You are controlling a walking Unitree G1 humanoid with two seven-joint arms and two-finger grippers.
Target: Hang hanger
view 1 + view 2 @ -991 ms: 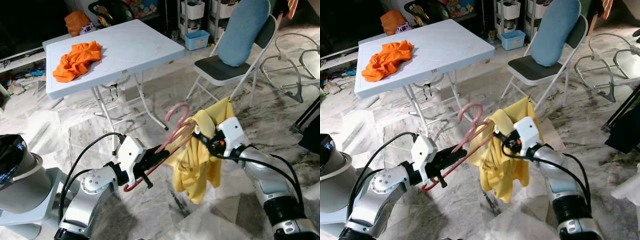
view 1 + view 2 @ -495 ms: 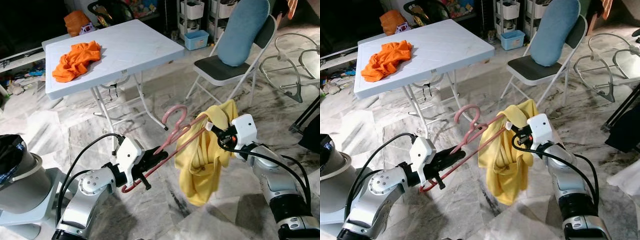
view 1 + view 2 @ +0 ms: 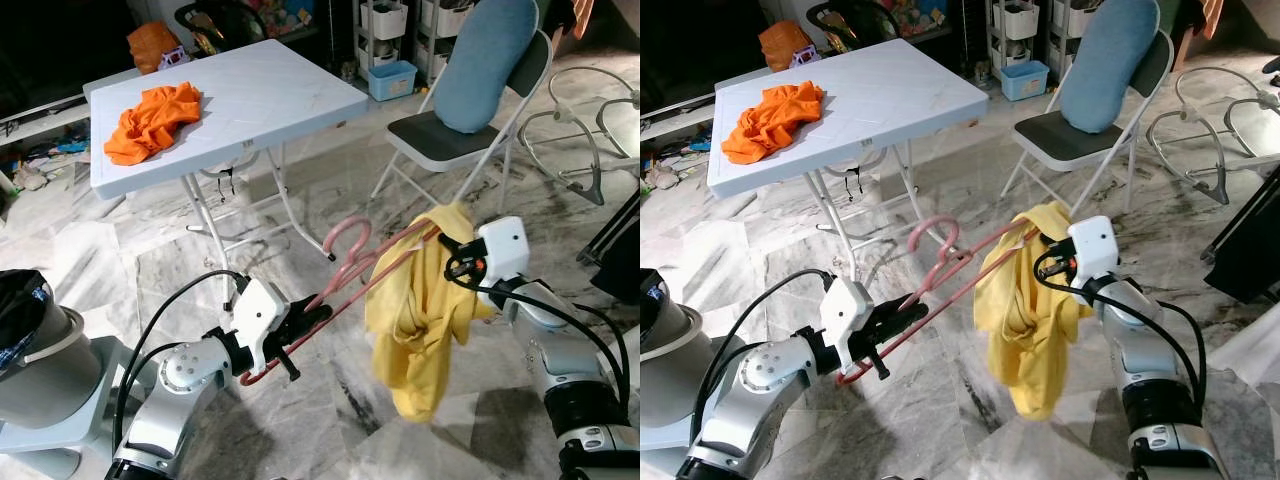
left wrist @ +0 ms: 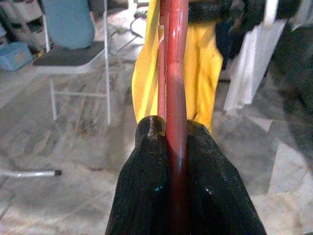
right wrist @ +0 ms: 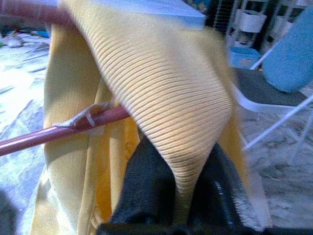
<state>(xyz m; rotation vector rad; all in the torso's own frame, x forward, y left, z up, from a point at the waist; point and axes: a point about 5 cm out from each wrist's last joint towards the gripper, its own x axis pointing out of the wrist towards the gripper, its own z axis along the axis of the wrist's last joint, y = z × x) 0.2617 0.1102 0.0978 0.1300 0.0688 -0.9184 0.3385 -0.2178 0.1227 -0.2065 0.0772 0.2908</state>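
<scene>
Black rubbery fingers of the left gripper [image 4: 171, 147] are pinched tight on one end of the slim pink-red plastic hanger [image 3: 345, 270], holding it out low in front of the robot with its hook curling upward at mid-span, so the frame acts as a fixed rail for the other arm to work against. At the far end, the right gripper [image 5: 168, 188] is clamped on a fold of the ribbed yellow cotton shirt [image 3: 420, 320], which is draped over the hanger's tip and hangs down in a loose bunch; this grip looks meant to drag the cloth along the arm of the hanger, so by my judgement the garment is only partly threaded and the hanger is not yet ready to be hung anywhere. Both silver arms are spread apart, which keeps the hanger taut and roughly level between them. Below lies a polished grey-white marble floor [image 3: 330, 420]. Further out stands a white folding plastic table [image 3: 260, 100] with a crumpled orange shirt [image 3: 152, 120] lying on its top, and to the right a grey metal folding chair [image 3: 440, 135] carrying a light blue cushion [image 3: 485, 60] against its back. Small storage bins and clutter line the far wall, too small to identify.
</scene>
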